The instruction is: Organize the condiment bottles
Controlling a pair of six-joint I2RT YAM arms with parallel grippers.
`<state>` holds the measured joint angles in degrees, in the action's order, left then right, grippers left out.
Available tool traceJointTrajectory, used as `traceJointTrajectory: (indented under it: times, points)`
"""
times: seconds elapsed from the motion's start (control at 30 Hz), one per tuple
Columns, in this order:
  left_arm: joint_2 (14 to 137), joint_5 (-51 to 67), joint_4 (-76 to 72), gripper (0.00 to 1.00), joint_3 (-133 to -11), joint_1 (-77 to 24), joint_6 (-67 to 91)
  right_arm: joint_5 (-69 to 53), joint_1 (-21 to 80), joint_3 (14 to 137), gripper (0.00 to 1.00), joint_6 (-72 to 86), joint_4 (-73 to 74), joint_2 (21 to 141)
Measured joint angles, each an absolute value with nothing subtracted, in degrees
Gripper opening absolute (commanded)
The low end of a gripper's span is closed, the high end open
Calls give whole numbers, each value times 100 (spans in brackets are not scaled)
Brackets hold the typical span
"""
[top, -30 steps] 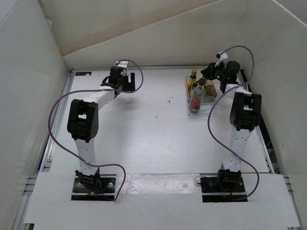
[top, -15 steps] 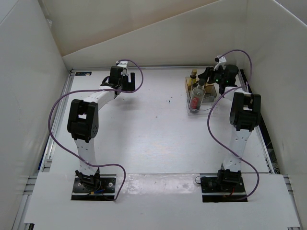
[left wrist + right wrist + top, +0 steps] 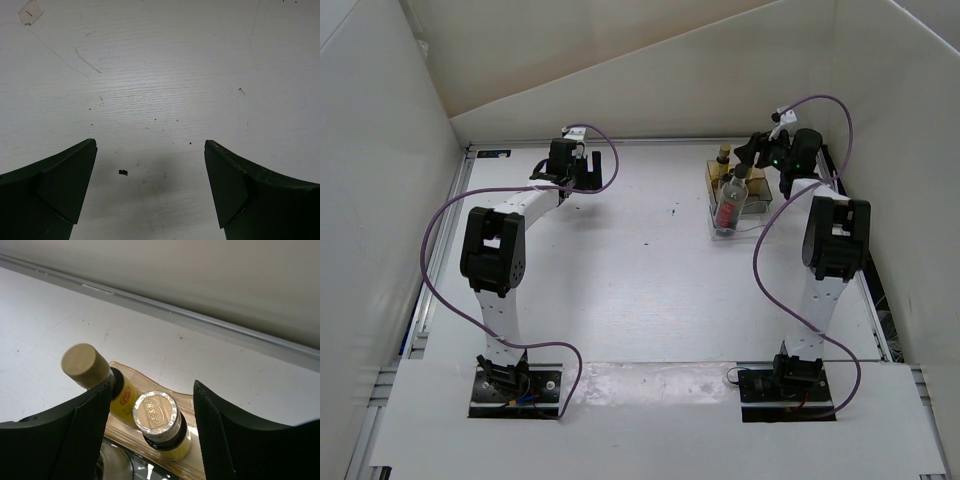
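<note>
Two small yellow condiment bottles stand in a clear plastic box at the back right. One has a tan cap, the other a silver foil top. My right gripper is open above them. The silver-topped bottle stands between the fingers with a gap on each side. The left finger overlaps the tan-capped bottle's neck. In the top view a taller clear bottle with reddish contents stands in the same box, nearer the arms. My left gripper is open over bare table, holding nothing.
The back wall and its metal rail run close behind the box. The right side wall stands just beyond the right arm. The left arm reaches to the back left, its gripper near the rear edge.
My right gripper's jaws have parted around the silver-topped bottle. The right wrist dipped toward the box, then lifted back. The left arm has not moved.
</note>
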<state>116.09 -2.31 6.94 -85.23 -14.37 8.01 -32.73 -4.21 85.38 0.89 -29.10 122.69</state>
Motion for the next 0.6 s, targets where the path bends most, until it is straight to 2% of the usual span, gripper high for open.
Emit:
traceJointTrajectory:
  times: [0.37, 0.6]
  points:
    - [11583, -228, 674, 100, -8420, -1450, 803, -3238, -429, 8416, 70, 91, -3028, 11618]
    - [11391, -231, 589, 100, -8165, -1487, 801, -3100, -449, 7975, 70, 91, -3013, 10702]
